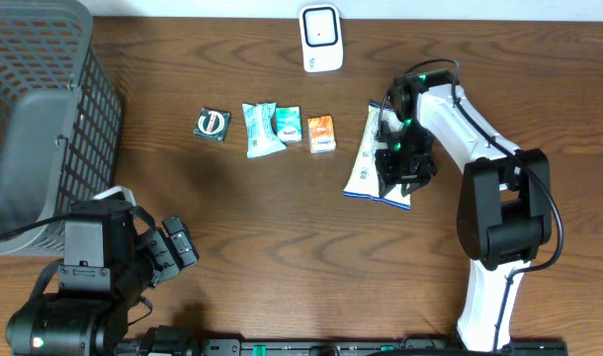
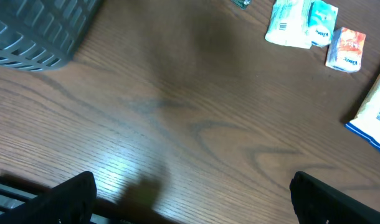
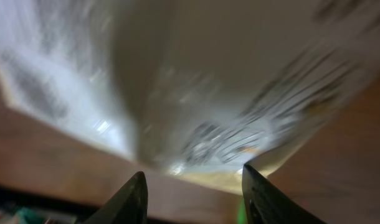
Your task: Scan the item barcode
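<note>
White snack packet, blue along its lower end, lies flat on the table, at about 3 o'clock from the table's centre in the overhead view. Its long axis runs roughly 12 to 6.

My right gripper sits over the packet's 4 o'clock edge. The right wrist view is blurred: packet fills it and the fingers stand partly apart just below its edge. I cannot tell whether I am gripping it or have let go.

Scanner stands at 11 o'clock from the packet, well apart. At 9 to 10 o'clock is a row of small items: orange packet, teal packets, dark packet.

My left gripper is at 8 o'clock, far off, with its jaws spread wide and nothing between them. Basket is beyond it at the table's 9 o'clock edge.
</note>
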`<action>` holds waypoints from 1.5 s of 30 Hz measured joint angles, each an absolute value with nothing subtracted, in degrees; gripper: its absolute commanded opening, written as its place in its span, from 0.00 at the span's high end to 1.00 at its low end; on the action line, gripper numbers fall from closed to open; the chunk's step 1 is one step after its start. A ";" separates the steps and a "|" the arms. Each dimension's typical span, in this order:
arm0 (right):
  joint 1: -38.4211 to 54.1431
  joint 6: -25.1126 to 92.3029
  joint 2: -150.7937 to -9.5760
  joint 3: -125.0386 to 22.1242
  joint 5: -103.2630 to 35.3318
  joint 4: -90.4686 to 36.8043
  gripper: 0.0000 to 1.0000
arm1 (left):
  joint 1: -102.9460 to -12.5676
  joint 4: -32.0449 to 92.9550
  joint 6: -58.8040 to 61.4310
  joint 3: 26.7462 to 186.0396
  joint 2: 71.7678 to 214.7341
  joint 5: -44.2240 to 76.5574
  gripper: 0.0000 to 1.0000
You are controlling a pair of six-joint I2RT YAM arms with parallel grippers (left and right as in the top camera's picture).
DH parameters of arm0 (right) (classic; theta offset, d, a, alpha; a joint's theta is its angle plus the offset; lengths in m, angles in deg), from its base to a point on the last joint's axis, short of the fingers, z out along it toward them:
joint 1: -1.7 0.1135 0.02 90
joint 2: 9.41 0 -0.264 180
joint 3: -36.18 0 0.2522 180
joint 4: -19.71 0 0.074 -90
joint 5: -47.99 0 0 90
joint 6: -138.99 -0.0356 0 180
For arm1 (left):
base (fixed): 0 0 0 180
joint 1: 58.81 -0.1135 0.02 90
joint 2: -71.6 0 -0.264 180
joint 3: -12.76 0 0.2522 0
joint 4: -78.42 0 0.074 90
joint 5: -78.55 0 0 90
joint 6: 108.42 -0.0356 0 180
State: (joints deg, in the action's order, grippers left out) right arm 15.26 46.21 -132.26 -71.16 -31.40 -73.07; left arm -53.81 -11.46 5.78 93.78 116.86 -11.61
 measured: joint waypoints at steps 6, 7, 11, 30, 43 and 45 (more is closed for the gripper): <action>14.32 43.65 -132.26 -71.14 -37.36 -66.49 0.57 | -53.81 -11.46 5.78 93.78 116.86 -11.64 0.02; 13.90 43.32 -132.26 -71.14 -38.26 -65.40 0.57 | -53.81 -11.46 5.78 93.78 116.86 -11.61 0.02; 11.83 42.80 -132.26 -71.71 -40.10 -63.34 0.56 | -53.81 -11.46 5.78 93.78 116.86 -11.61 0.02; 8.94 42.40 -132.26 -86.59 -40.27 -71.50 0.01 | -53.81 -11.46 5.78 93.78 116.86 -11.61 0.02; 2.41 38.93 -132.26 -86.59 -39.66 -67.85 0.01 | -53.81 -11.46 5.78 93.78 116.86 -11.61 0.02; 2.28 38.93 -132.26 -86.59 -38.85 -67.23 0.01 | -53.81 -11.46 5.78 93.78 116.86 -11.61 0.02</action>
